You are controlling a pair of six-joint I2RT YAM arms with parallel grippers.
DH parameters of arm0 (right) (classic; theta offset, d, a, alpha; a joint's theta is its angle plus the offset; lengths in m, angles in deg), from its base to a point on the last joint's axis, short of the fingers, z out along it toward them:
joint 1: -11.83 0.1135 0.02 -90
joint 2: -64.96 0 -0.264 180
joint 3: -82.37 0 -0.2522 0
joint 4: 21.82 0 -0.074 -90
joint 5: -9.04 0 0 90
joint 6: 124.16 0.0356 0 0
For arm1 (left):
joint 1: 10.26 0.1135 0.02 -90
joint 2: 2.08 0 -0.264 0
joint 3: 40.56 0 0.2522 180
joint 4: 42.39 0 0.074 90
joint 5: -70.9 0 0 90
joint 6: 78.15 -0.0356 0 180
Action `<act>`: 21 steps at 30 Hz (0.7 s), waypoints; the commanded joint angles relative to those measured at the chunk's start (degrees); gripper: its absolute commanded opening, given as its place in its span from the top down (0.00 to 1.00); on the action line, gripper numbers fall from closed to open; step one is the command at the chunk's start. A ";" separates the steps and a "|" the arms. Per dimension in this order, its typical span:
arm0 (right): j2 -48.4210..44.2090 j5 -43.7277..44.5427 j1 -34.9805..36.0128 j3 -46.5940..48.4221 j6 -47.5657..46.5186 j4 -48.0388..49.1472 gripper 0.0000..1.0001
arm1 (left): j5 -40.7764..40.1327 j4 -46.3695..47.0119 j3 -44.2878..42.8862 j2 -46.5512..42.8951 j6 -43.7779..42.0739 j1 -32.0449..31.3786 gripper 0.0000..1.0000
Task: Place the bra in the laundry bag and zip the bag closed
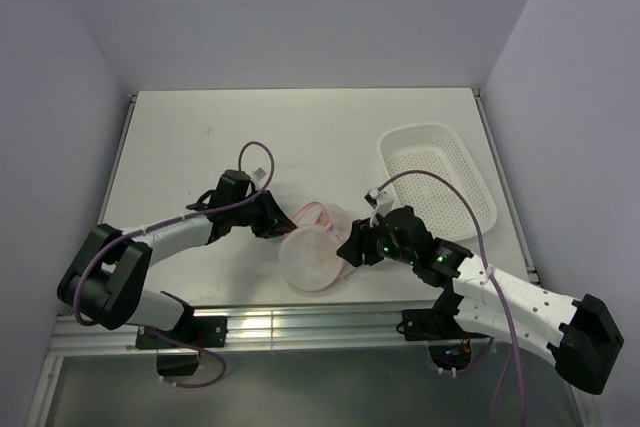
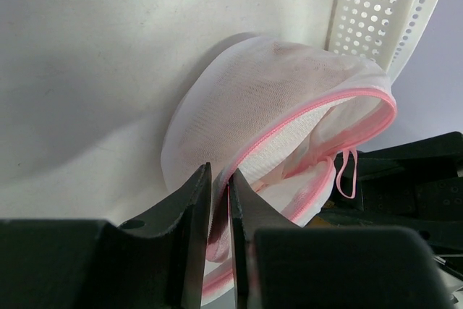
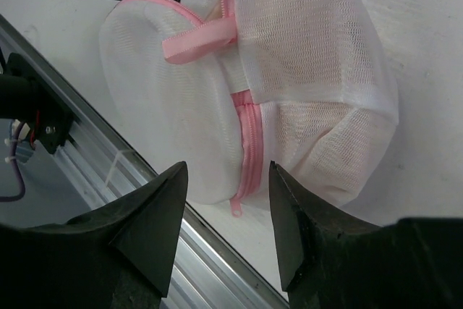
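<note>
Bagging appears done, the bra (image 3: 311, 41) being seen as a peach tint through the laundry bag (image 1: 312, 252) at the near middle of the table (image 1: 200, 137); zipping is left, the gaping pink rim (image 2: 318, 110) being pinched by the left gripper (image 2: 220, 173), the right gripper (image 3: 227, 171) held open before the zipper pull (image 3: 236, 206).

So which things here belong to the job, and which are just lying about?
Job: round white mesh laundry bag with pink zipper rim; peach-pink fabric bra, dimly seen inside; left hand pinching the rim; right hand, open at the zipper.
Lying about: white perforated plastic basket.
</note>
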 commanded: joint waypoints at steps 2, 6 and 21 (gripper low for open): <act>1.68 1.52 0.89 -0.92 0.85 2.30 0.42 | 1.27 1.27 -2.02 0.42 -1.88 0.27 0.78; 2.03 2.84 1.07 -0.84 1.29 2.22 0.43 | 1.36 1.27 -2.11 0.68 -2.06 0.28 0.78; 8.01 -0.40 1.33 -0.84 1.73 8.70 0.46 | 1.80 1.71 -2.37 1.65 -2.41 0.19 0.78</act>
